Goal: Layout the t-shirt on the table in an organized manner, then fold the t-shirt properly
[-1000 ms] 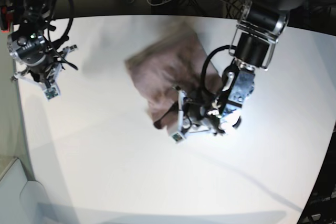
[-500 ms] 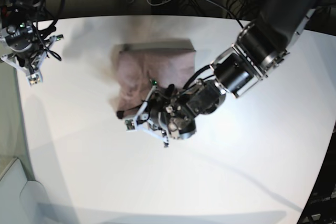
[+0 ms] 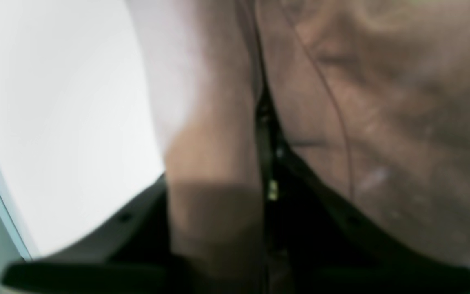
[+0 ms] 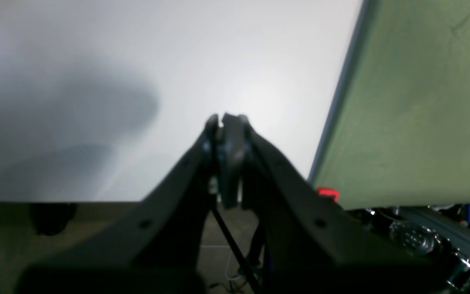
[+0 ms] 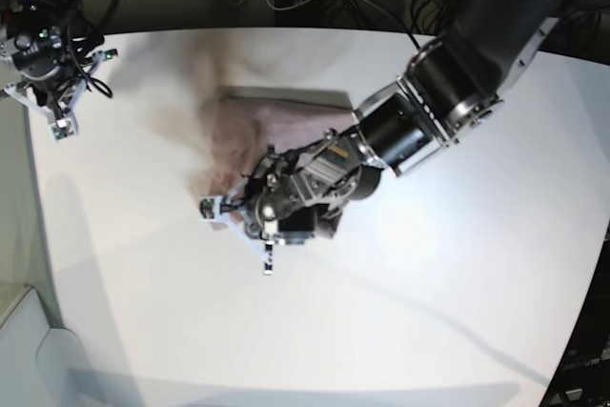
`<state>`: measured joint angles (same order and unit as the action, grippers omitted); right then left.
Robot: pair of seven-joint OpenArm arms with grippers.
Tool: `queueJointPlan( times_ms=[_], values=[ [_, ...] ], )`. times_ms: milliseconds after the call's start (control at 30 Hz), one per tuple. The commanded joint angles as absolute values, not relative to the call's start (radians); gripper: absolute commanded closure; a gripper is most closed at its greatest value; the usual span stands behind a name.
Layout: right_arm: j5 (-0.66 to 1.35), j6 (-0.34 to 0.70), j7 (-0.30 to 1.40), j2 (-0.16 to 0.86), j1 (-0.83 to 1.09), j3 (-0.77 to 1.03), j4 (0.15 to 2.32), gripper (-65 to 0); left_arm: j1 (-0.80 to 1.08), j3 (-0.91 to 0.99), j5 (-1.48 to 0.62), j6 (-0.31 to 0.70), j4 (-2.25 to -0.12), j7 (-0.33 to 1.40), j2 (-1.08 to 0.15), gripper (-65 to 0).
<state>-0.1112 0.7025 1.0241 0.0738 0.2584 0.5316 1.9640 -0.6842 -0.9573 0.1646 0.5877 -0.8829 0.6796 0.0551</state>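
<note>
**The left arm reaches over the pink shirt while the right arm waits at the far corner**

The t-shirt (image 5: pixel 272 126) lies folded into a rough rectangle near the middle of the table (image 5: pixel 457 264), so the laying-out part looks finished. The left gripper (image 5: pixel 250 219) sits low at the shirt's near edge, likely so it can drag the cloth. In the blurry left wrist view, pink cloth (image 3: pixel 218 171) lies right across its black fingers, but I cannot tell whether they pinch it or are letting go. The right gripper (image 4: pixel 223 120) has its tips pressed together with nothing between them. It hangs over the table's corner, well apart from the shirt, probably to keep out of the way.
</note>
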Motion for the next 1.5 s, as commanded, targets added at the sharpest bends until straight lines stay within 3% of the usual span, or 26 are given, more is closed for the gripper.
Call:
queueJointPlan(
  times_ms=[0,200,333,767,1033,1200,1467],
  values=[
    [-0.107,0.698,1.009,0.084,0.254,0.535,1.983,0.0,-0.717,-0.951,0.171,0.581,-0.892,0.677,0.065,-15.9],
    [-0.107,0.698,1.007,0.071,0.272,0.535,1.983,0.0,-0.717,-0.946,0.171,0.581,-0.9,0.671,0.061,-38.3],
    [-0.107,0.698,1.007,0.071,0.274,0.535,1.983,0.0,-0.722,-0.943,0.173,0.573,-0.903,0.668,0.061,-45.0],
    [-0.107,0.698,1.009,0.045,0.275,0.533,1.983,0.0,-0.82,-0.901,0.173,0.572,-0.911,0.676,0.065,-45.8],
    [-0.105,0.698,1.009,0.044,0.277,0.529,1.983,0.0,-0.75,-0.645,0.173,0.581,-1.198,0.782,0.033,-45.9],
    [-0.105,0.698,1.001,0.042,0.289,0.489,1.983,0.0,-0.638,-0.501,0.173,0.581,-1.353,0.885,-0.041,-45.9],
    [-0.105,0.698,0.997,0.005,0.311,0.4,1.975,0.0,-0.239,-0.102,0.162,0.581,-1.569,0.888,-0.242,-43.3]
  ],
)
